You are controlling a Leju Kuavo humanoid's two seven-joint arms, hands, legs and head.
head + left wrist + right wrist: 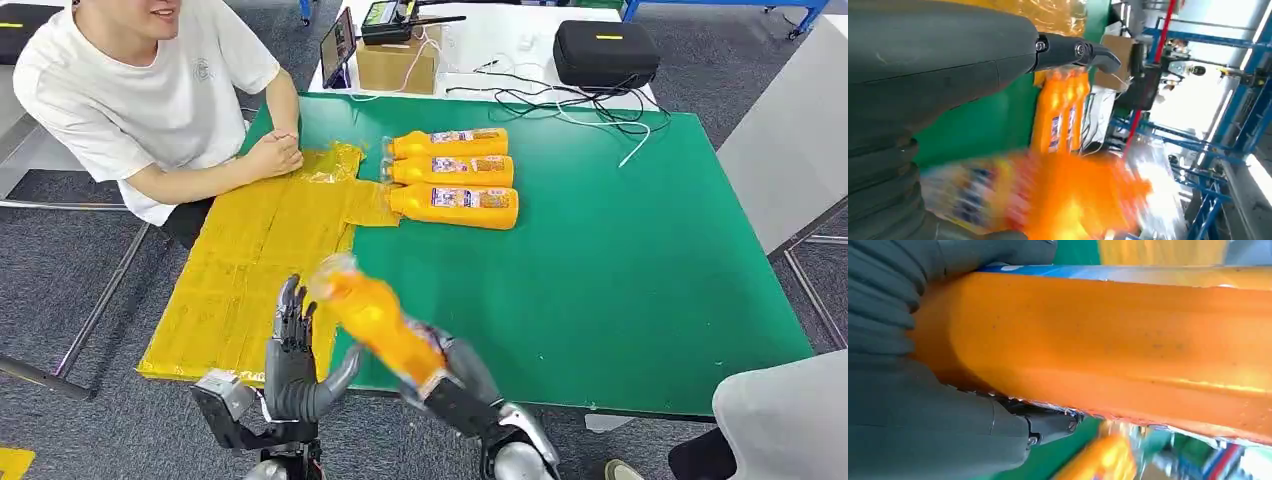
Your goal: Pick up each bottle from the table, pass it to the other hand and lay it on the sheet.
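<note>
Low centre of the head view, the right hand is clamped on the base end of an orange bottle, which tilts up and to the left w/ its clear cap end uppermost; it's blurred. Just left of it the left hand stands upright, fingers spread apart, thumb out toward the bottle, holding nothing; can't tell if it touches the bottle. Both sit over the lower edge of the green counter.

Right wrist view: the hand's grey thumb and fingers wrap the bottle's orange body, label edge along the top. Left wrist view: the hand is bare, the held bottle a blurred orange mass beside it.

Left half of the frame, a yellow sheet lies on the counter, nothing on its main area. Upper centre, three more bottles lie side by side, touching, caps toward the sheet, at the sheet's right edge.

Upper left, a person in a white shirt rests clasped hands on the sheet's top corner. Behind the counter: cardboard box, black case, loose cables.
</note>
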